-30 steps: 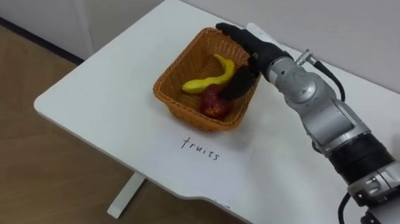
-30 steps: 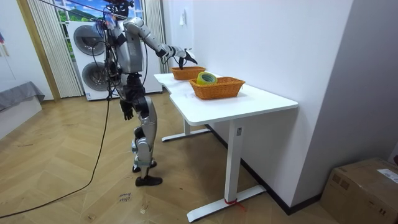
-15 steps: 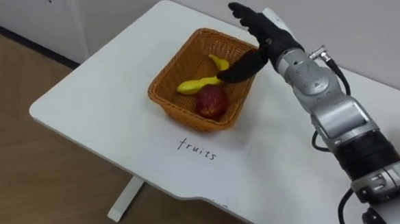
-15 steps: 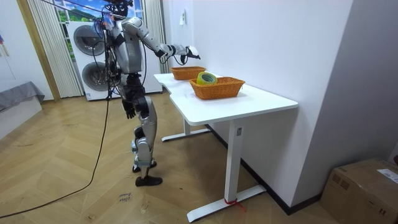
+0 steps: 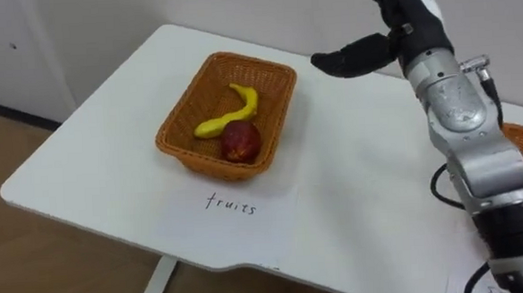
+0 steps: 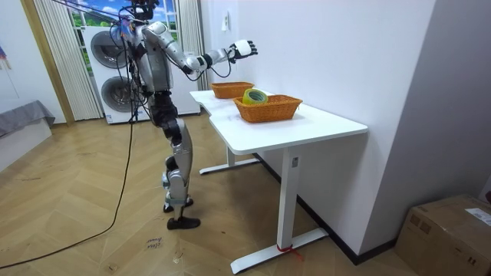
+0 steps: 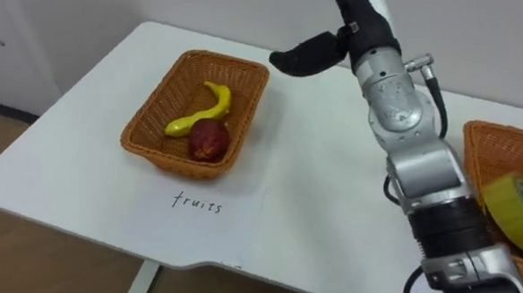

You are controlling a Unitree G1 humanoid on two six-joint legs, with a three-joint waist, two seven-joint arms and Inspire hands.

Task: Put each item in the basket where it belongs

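Fingers (image 5: 390,1) straight and apart, thumb jutting out sideways, and the right hand (image 5: 406,27) is gripping nothing at all! It hangs in the air up and to the right of the fruit basket (image 5: 281,90), over the far part of the white bench (image 5: 101,164), well clear of the wicker rim.

Down in that basket, a yellow banana (image 5: 231,109) lies curved across the middle. A red apple (image 5: 241,141) sits just in front of it, tucked against it by the near wall. Right before the basket, a sheet of paper (image 5: 247,221) with a handwritten word lies flat on the bench.

Off to the fruit basket's right, past the silver forearm, there's the second basket (image 7: 504,147), with a roll of yellow tape (image 7: 516,203) inside it.

Over in the room view, the robot stands on the wood floor (image 6: 77,230) beside the bench at the fruit-basket end. Its right arm is stretched out, with the hand above the basket's level. Two stacked washing machines (image 6: 115,77) stand behind it.
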